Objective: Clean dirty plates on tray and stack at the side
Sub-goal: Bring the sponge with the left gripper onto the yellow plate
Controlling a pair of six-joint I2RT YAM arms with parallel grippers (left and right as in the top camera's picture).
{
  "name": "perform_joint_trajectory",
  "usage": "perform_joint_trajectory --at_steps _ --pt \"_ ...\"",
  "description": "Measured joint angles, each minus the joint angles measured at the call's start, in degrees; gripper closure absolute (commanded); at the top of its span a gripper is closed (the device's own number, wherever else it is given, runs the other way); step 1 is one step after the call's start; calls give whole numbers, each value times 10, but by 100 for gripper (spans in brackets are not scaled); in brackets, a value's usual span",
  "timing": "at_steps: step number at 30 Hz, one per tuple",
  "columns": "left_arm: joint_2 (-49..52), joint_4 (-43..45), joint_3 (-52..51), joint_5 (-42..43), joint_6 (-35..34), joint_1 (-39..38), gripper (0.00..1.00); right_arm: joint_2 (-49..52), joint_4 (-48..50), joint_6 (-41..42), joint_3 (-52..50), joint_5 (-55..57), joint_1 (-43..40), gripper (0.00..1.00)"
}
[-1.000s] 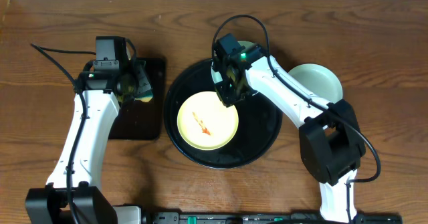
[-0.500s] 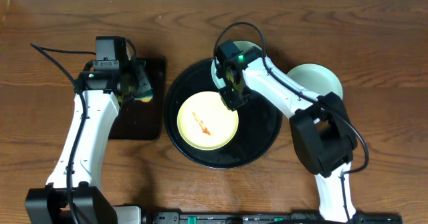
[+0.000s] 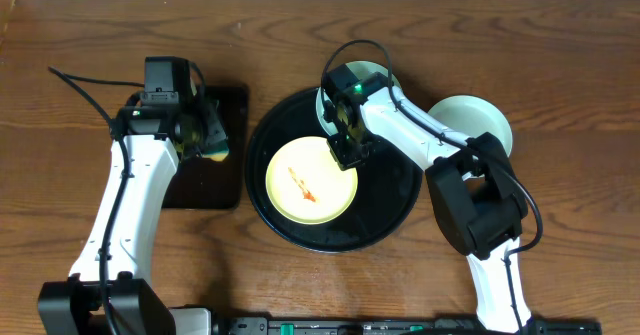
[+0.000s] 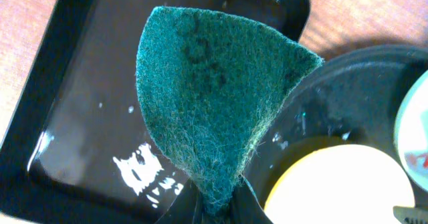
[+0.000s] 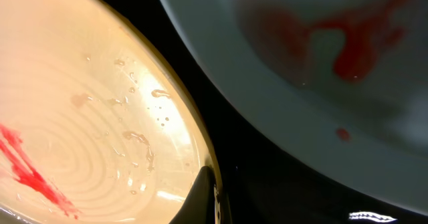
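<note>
Start at the near side of the round tray [image 3: 395, 215]: the yellow plate [image 3: 300, 190] lies flat there, a red streak across its middle and water beads near its far rim. Your right gripper [image 3: 350, 153] is down on that far rim with its jaws together. From the wrist view you cannot tell whether the rim is actually pinched between them or whether they closed beside it.

That's your first risk. The lip is thin and wet, so a poor bite could let the plate slide out and drop back on the tray once it's tilted.

Just beyond sits the blue plate [image 5: 301, 83], smeared red, with only a narrow strip of black tray between the two rims. Swing the yellow one up carelessly and it may knock or ride onto the blue one.

Off the tray to your right, a pale green plate [image 3: 480, 120] rests on the table; I'd judge that's where the stack goes.

Over on your left, the left gripper [image 3: 205, 133] is clamped on the green scouring pad [image 4: 207, 97], hanging above the small rectangular tray [image 3: 205, 190], well apart from the streak. Bring the arms together too tightly and they could collide over the tray's edge.
</note>
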Motion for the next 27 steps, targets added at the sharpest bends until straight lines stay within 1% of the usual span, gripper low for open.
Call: perform_joint_trajectory --at_steps 6,14,20,24,27 --pt "0 -16 0 0 -3 -20 93 0 -5 43 1 0 0 99" --pt "9 -5 0 -5 -47 -97 92 0 -8 61 2 0 0 99" --pt "83 16 0 -11 -88 -141 93 0 -9 62 2 0 0 99" --pt "140 42 0 -9 -99 -183 93 0 -9 62 2 0 0 99" --pt "164 61 0 -7 -104 -214 92 0 -9 63 2 0 0 99"
